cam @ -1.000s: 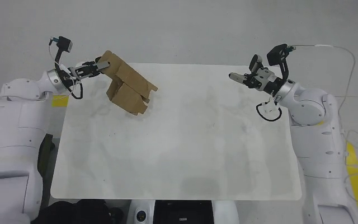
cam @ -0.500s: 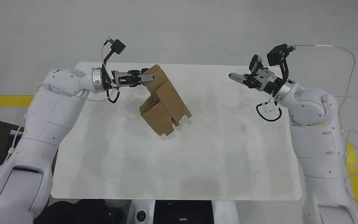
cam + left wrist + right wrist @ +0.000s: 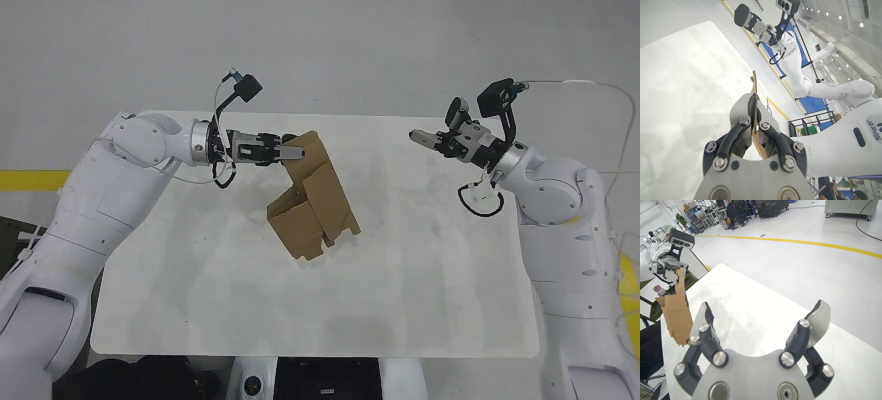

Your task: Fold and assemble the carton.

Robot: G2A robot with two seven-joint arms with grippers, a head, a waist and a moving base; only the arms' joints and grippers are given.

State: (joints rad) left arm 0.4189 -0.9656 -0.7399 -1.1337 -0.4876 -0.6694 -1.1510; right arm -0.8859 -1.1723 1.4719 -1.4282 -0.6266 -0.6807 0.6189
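Matt brown cardboard carton (image 3: 312, 200)

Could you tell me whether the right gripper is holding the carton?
No, the right gripper stands open and empty; the left gripper pinches the carton.

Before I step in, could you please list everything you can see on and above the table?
carton: one, brown, partly folded, hanging from the left jaws over the table, left of middle.
table: one, white, under both arms.
left jaws: one pair, grey with black pads, shut on the carton's top flap.
right jaws: one pair, grey with black pads, open and empty, over the table's far right part.
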